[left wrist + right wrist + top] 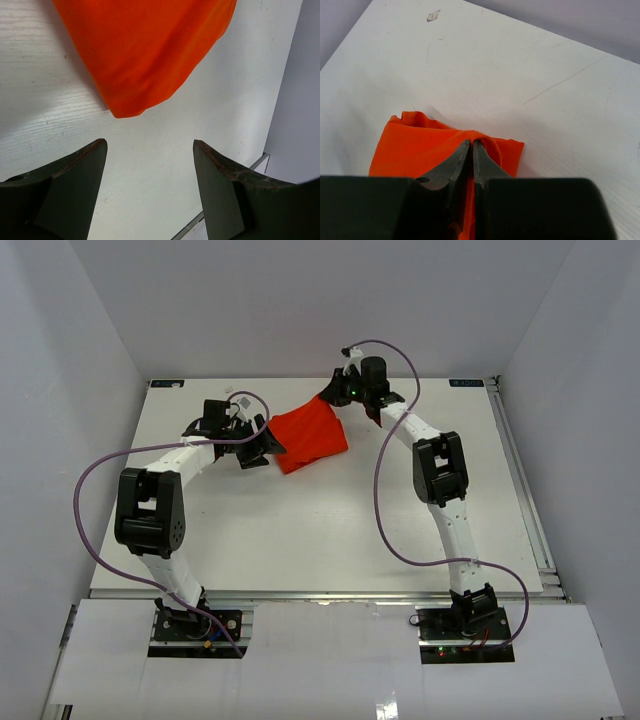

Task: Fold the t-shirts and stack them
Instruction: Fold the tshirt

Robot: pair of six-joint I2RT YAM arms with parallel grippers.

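White table (300,530), orange-red t-shirt (310,438) in the clenched right pincer (471,143), left pincer (150,144) released beside it

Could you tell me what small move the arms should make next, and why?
Probably ease the open left gripper forward onto the nearest corner of the t-shirt and close. The right gripper is pinched on a fold of it, while the left one sits short of the cloth, holding nothing.

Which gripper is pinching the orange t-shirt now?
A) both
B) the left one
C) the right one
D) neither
C: the right gripper is shut on a fold of the t-shirt, while the left gripper stands open with the t-shirt ahead of it, not inside it.
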